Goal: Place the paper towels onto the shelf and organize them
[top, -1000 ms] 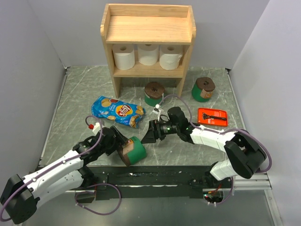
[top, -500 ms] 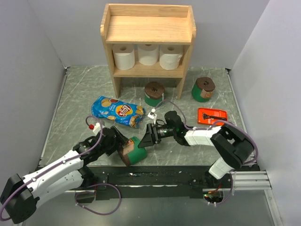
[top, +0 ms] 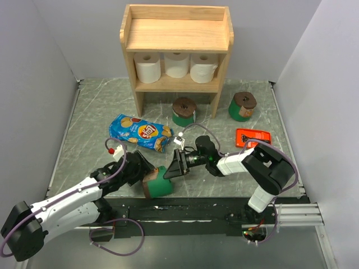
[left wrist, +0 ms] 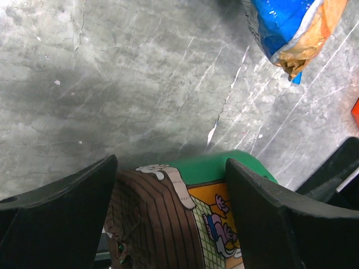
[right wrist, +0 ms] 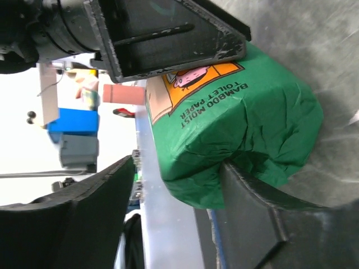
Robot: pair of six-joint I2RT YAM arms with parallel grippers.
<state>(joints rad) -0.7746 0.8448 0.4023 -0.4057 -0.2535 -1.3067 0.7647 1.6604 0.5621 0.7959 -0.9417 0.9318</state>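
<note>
A green-wrapped toilet paper roll (top: 161, 183) with brown ends lies on its side near the front edge. My left gripper (top: 150, 177) is open around one end. My right gripper (top: 171, 167) is open around the roll's crumpled far end (right wrist: 247, 129): one finger (right wrist: 263, 213) touches the wrapping, the other (right wrist: 84, 207) stands apart. Two more green rolls (top: 184, 111) (top: 242, 106) stand upright by the shelf (top: 176, 33). Three white rolls (top: 176, 64) fill its lower tier. The top board is bare.
A blue chip bag (top: 140, 132) lies left of centre, just beyond my left arm; its corner (left wrist: 291, 39) shows in the left wrist view. An orange razor package (top: 253, 138) lies at the right, partly behind my right arm. Grey walls close in both sides.
My right gripper has moved left and down onto the lying roll's end, and its jaws have narrowed. My left gripper has barely moved, still open around the roll.
</note>
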